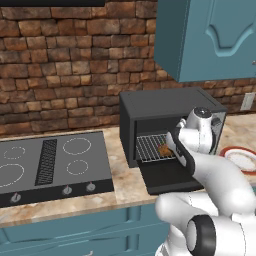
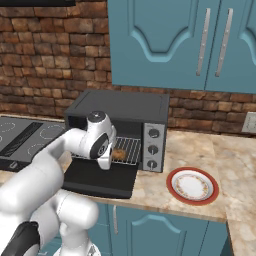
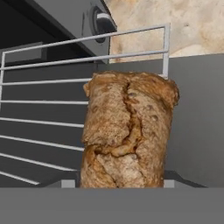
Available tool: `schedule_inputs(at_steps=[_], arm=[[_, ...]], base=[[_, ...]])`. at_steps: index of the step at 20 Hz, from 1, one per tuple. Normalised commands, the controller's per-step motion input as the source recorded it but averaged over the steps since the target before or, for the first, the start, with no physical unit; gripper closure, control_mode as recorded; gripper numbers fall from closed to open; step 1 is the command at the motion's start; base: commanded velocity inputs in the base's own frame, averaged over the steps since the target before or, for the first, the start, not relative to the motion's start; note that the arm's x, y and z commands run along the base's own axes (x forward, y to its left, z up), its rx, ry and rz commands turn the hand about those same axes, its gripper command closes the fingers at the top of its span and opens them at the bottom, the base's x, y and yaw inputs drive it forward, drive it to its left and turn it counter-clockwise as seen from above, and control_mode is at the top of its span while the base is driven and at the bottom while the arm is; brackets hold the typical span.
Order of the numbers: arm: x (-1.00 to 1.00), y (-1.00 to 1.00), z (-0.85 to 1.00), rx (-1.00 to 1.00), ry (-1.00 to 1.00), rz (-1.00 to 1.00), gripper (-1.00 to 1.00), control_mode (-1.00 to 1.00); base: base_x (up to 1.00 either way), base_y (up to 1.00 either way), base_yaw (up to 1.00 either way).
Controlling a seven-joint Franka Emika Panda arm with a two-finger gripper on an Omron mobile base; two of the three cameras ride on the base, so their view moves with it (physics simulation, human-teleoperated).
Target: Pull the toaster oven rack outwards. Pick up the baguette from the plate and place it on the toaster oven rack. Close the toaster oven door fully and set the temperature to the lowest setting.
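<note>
Brown, cracked crust of the baguette (image 3: 129, 131) dominates the middle of the hand view, standing over the silver wires of the rack (image 3: 39, 113), with one knob (image 3: 99, 24) at the upper left and a patch of beige counter at the upper right. Both base views place the baguette (image 1: 163, 149) low in the mouth of the oven (image 1: 167, 107), on the pulled-out rack (image 1: 150, 147), with the door (image 1: 167, 175) lying open and flat in front. From the right base view you get three knobs (image 2: 153, 148) in a column on the silver panel and the whole plate (image 2: 192, 186), one red-rimmed plate at lower right with nothing on it; in the left base view that plate (image 1: 242, 159) is cut off at the right edge and the arm hides the knobs. One black cooktop (image 1: 50, 162) sits at the left. The gripper (image 2: 111, 159) hangs at the loaf, but its fingertips are hard to make out, so whether it grips or has released the bread cannot be told.
</note>
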Motion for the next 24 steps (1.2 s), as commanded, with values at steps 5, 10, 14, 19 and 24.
schedule_inputs(at_steps=[5, 10, 14, 19, 24], arm=[[-0.03, 0.00, -0.03, 0.01, -0.27, 0.00, 1.00, -1.00], [0.10, 0.00, 0.00, 0.05, -0.13, 0.00, 1.00, -1.00], [0.63, 0.02, 0.00, 0.00, 0.02, 0.00, 1.00, -1.00], [0.09, 0.00, -0.25, 0.02, 0.06, 0.01, -1.00, -1.00], [0.00, 0.00, -0.02, 0.02, -0.02, 0.01, -1.00, -1.00]], base=[[0.00, 0.00, 0.00], [0.00, 0.00, 0.00], [0.00, 0.00, 0.00], [0.00, 0.00, 0.00], [0.00, 0.00, 0.00]])
